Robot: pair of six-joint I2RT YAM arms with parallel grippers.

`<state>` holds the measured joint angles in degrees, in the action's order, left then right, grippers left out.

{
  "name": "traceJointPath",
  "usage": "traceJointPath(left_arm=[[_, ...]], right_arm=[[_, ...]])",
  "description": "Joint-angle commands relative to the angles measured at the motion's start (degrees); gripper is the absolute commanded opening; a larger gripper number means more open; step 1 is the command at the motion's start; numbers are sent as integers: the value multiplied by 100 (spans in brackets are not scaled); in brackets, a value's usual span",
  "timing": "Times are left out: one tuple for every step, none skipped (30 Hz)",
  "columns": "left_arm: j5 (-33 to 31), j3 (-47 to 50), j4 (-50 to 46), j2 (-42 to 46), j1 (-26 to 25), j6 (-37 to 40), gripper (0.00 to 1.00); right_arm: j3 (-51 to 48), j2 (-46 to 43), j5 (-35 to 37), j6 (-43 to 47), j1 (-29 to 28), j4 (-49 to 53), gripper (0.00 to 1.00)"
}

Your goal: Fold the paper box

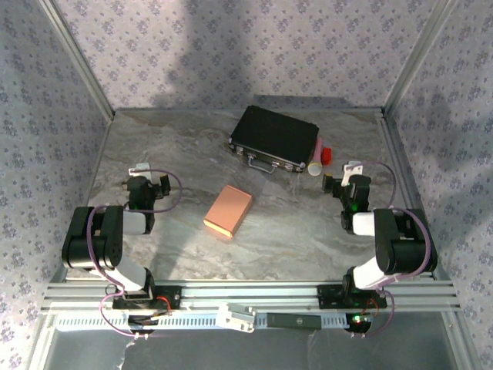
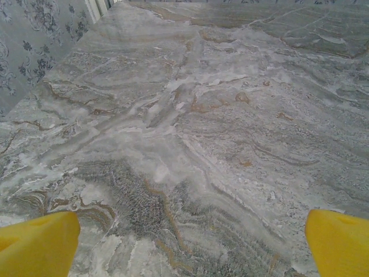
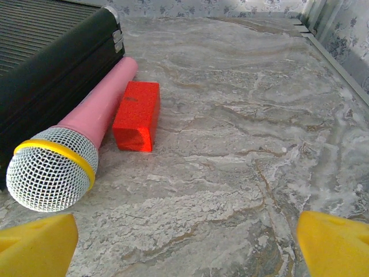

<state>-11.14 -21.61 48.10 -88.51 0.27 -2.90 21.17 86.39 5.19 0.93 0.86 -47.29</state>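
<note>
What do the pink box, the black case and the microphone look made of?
Paper box: likely thin matte cardboard, salmon-pink with crisp faces.
Black case: hard ribbed shell, plastic or metal, silver latches.
Microphone: smooth pink body, probably plastic; silver wire-mesh head.

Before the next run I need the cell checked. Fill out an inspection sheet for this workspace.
Surface: marble-patterned table, nothing spilled seen.
Job's things: paper box, a closed rectangular box lying flat mid-table, apart from both grippers.
Clutter: black case at the far side; pink microphone lying along it; red block beside the microphone.
Grippers: left gripper open over bare table; right gripper open, facing the microphone.
Cables: purple cables looped at both arms, clear of the box.
Surroundings: floral walls, metal frame.
</note>
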Motion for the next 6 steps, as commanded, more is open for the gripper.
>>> traceJointPath(left_arm=[[120, -73, 82, 73, 8, -75, 100], [118, -76, 86, 76, 8, -71, 100], [113, -77, 86, 75, 3, -75, 100], [113, -73, 86, 79, 6, -75, 100], [118, -72, 86, 78, 5, -71, 100], [124, -72, 91, 75, 6, -76, 100]], right_arm=[[123, 73, 123, 29, -10, 107, 99], [123, 83, 125, 29, -17, 106, 99], [124, 84, 124, 25, -16, 108, 99], [117, 81, 129, 29, -17, 104, 99], [93, 60, 145, 23, -16, 79, 99], [80, 61, 379, -49, -29, 33, 99]])
